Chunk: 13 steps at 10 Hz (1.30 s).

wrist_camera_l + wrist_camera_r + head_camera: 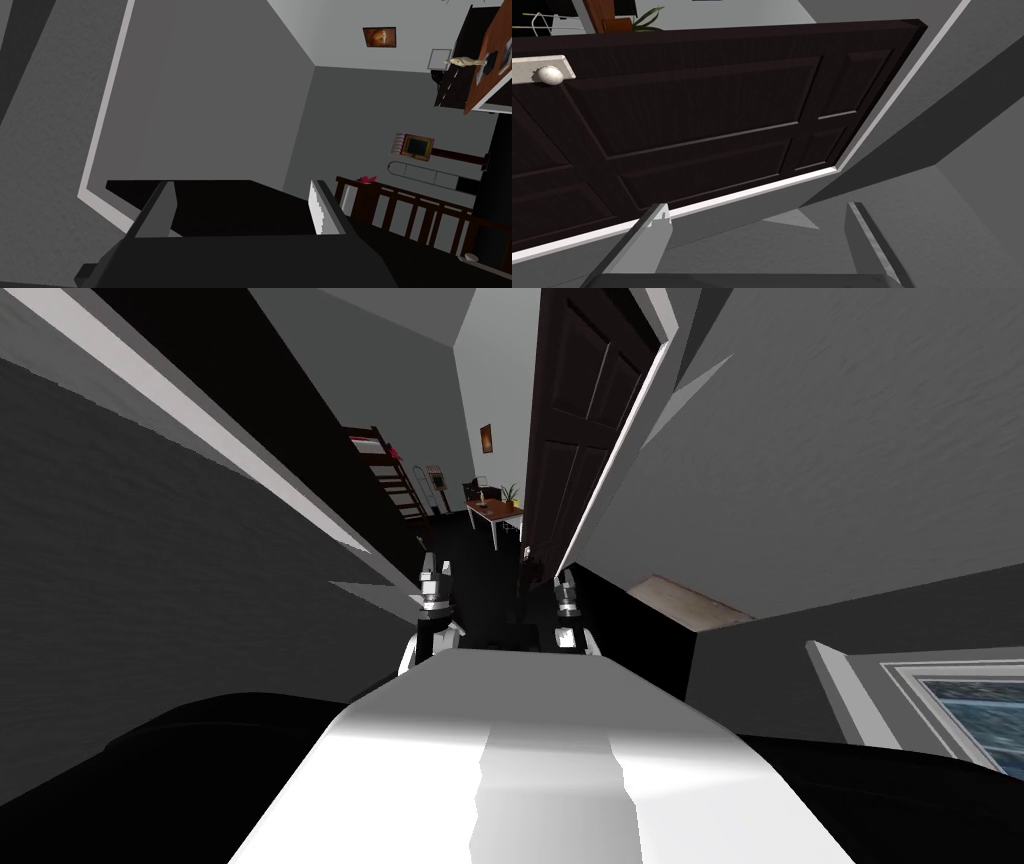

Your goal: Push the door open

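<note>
Head view: dark panelled door [585, 418] stands open, ahead of both grippers and nearer the right gripper [567, 588] than the left gripper [432, 578]. Neither one touches it. White door frame [610, 468] runs along the door's near edge, just beyond the right gripper. Past the opening, between and beyond the two grippers: table [497, 513] with a red-brown top, small plant [511, 495], framed picture [486, 438] on the far wall, dark wooden ladder [385, 473].

Left wrist view: left gripper [241, 187] has its jaws spread wide with nothing between them. Grey wall ahead, with white trim [107, 95] off past one finger. Dark wooden railing [400, 210] is past the other finger, with the framed picture [379, 37] far beyond it.

Right wrist view: right gripper [757, 207] has its jaws spread wide and holds nothing. The door [712, 115] faces the fingertips, beyond them and clear of contact. The frame's white strip [737, 195] lies between the fingertips and the door panel. White knob [548, 75] on a pale plate [524, 67] sits well off to one side, far past one finger. Plant leaves [644, 17] show over the door's far edge.
</note>
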Motion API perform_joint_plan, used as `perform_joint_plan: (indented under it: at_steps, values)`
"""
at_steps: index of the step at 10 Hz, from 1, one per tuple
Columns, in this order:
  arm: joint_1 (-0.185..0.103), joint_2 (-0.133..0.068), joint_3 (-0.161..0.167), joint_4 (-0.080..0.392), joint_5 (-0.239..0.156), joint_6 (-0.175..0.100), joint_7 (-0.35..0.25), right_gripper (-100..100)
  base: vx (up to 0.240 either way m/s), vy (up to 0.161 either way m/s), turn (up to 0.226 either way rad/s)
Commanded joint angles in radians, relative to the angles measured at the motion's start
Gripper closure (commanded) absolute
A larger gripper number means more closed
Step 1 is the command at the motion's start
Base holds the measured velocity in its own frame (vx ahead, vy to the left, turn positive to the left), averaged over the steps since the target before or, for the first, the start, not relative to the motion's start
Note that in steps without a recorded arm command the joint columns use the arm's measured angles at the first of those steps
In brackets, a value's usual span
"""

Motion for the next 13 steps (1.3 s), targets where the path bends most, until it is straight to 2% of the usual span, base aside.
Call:
perform_joint_plan:
  at_steps: [1,10,11,13]
  values:
    - [-0.024,-0.006,0.002,0.048,0.008,-0.011,-0.004,-100,0.091,-0.064,0.037]
    - [-0.142,-0.025,0.017,0.321,0.057,-0.09,-0.029,-100,0.09,-0.064,0.053]
    - [-0.142,-0.025,0.017,0.327,0.057,-0.09,-0.029,-100,0.071,-0.047,0.018]
    - [-0.168,-0.027,0.02,0.39,0.069,-0.108,-0.035,-100,0.067,-0.043,0.045]
